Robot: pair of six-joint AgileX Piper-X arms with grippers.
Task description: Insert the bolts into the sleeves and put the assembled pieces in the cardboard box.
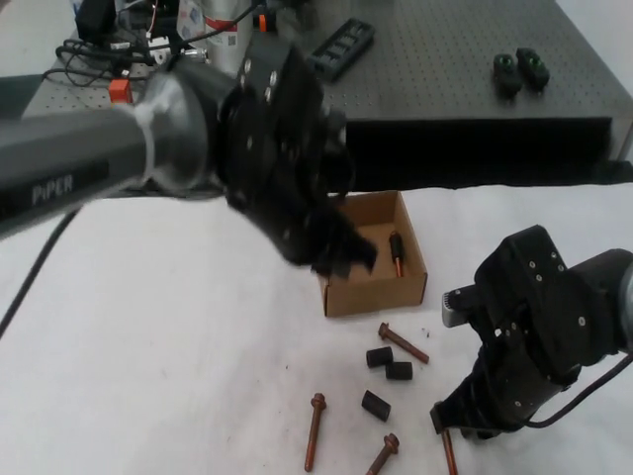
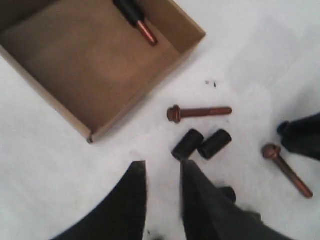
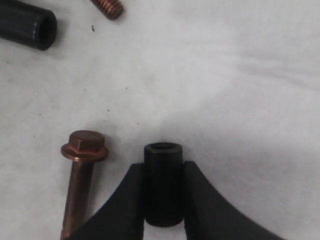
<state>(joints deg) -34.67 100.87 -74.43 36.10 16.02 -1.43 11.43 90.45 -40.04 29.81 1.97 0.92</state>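
My right gripper point(image 3: 164, 172) is shut on a black sleeve point(image 3: 163, 152) just above the white cloth, low at the front right point(image 1: 445, 421). A copper bolt point(image 3: 81, 175) lies right beside that sleeve. My left gripper point(image 2: 162, 167) hangs open with nothing between its fingers, over the cloth by the front corner of the cardboard box point(image 2: 135, 107). In the high view this gripper point(image 1: 346, 255) is at the box's point(image 1: 374, 292) near left side. One assembled piece point(image 1: 397, 252) lies inside the box point(image 2: 137, 17). Two loose sleeves point(image 2: 187, 144) point(image 2: 215, 143) lie side by side near a bolt point(image 2: 199, 112).
A third loose sleeve point(image 1: 375, 405) and two more bolts point(image 1: 315, 430) point(image 1: 384, 453) lie on the cloth toward the front. Another bolt point(image 2: 287, 170) rests by the right gripper. A perforated metal bench point(image 1: 465, 59) with cables and small parts stands behind the cloth.
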